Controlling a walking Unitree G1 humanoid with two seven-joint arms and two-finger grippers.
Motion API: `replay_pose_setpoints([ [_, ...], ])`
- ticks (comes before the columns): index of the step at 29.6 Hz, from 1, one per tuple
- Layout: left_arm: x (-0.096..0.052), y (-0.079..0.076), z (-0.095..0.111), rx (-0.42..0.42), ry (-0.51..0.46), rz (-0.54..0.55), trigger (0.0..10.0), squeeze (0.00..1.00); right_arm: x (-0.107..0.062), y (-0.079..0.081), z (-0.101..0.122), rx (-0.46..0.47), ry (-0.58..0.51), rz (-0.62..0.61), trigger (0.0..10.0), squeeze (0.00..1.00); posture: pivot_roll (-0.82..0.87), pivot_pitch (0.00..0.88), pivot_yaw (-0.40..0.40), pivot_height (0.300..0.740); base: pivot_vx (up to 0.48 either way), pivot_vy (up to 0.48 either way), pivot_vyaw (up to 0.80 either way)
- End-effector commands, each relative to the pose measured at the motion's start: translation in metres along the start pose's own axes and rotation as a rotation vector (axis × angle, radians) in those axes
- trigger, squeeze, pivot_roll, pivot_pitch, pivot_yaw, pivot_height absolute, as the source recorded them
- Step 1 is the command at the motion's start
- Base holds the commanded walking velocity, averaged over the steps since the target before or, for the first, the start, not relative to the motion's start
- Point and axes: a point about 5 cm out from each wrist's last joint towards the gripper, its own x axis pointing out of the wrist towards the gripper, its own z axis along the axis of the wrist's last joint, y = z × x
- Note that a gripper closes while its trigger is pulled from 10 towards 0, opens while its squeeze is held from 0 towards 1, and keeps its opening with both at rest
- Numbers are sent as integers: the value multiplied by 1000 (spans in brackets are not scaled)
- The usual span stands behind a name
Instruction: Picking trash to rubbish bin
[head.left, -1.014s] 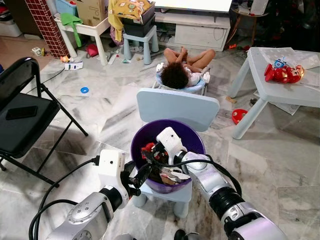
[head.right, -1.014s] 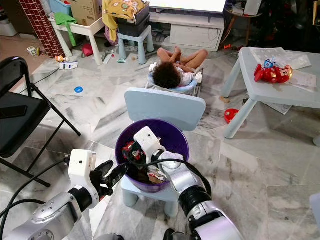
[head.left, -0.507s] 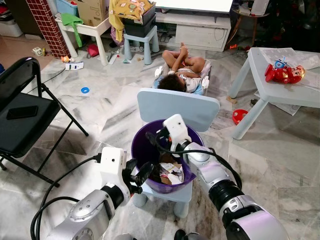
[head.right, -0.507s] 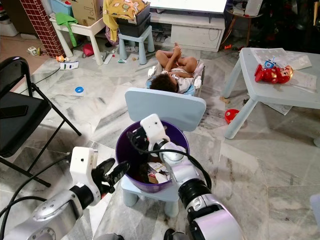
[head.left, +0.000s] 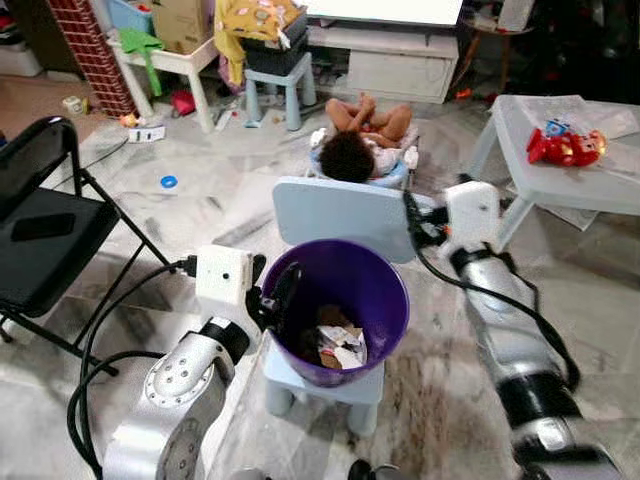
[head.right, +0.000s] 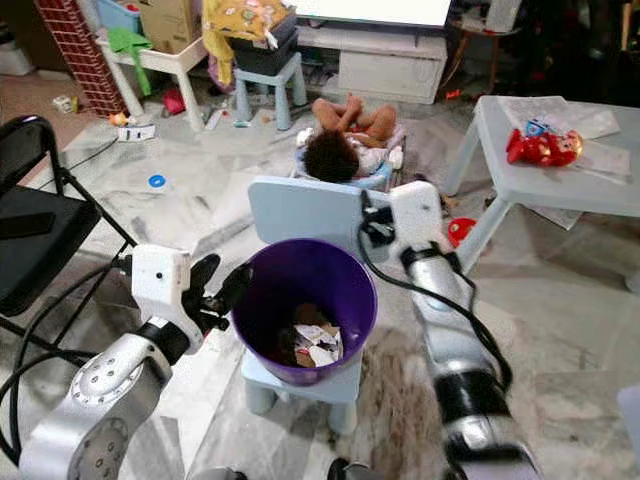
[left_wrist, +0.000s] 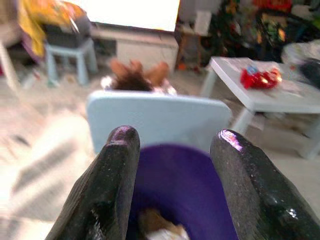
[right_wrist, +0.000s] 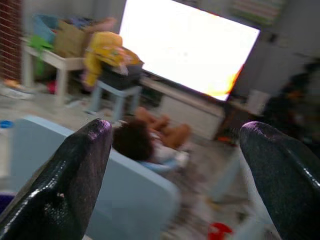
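Note:
A purple rubbish bin (head.left: 385, 290) stands on the seat of a small light-blue chair (head.left: 350, 212). Crumpled paper and brown trash (head.left: 338, 345) lie at its bottom. My left gripper (head.left: 272, 285) is open at the bin's left rim, fingers pointing across the bin, and holds nothing; the left wrist view shows its fingers (left_wrist: 120, 165) apart with the purple inside between them. My right gripper (head.right: 375, 228) hovers open and empty beside the right end of the chair back, above the bin's rim. In the right wrist view its fingers (right_wrist: 75, 170) are spread wide.
A child (head.left: 352, 152) lies in a floor seat just behind the chair. A black folding chair (head.left: 45, 245) carrying a phone stands at the left. At the right is a light-blue table (head.left: 575, 185) with a red toy (head.left: 562, 145). Black cables (head.left: 110, 330) trail from my left arm.
My right gripper has lifted out of the bin and swung right to the chair back, leaving trash inside. The left gripper has risen to the bin's left rim.

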Motion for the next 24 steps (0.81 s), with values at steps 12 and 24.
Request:
replay_pose_setpoints([
  [12, 9, 5, 10, 87, -113, 52, 10000, 0, -40, -48, 10, -31, 58, -204, 10000, 0, 64, 82, -31, 740, 0, 0, -91],
  [24, 19, 8, 13, 39, -146, 59, 10000, 0, -37, -36, 16, 0, 89, -155, 10000, 0, 57, 82, -36, 740, 0, 0, -788],
])
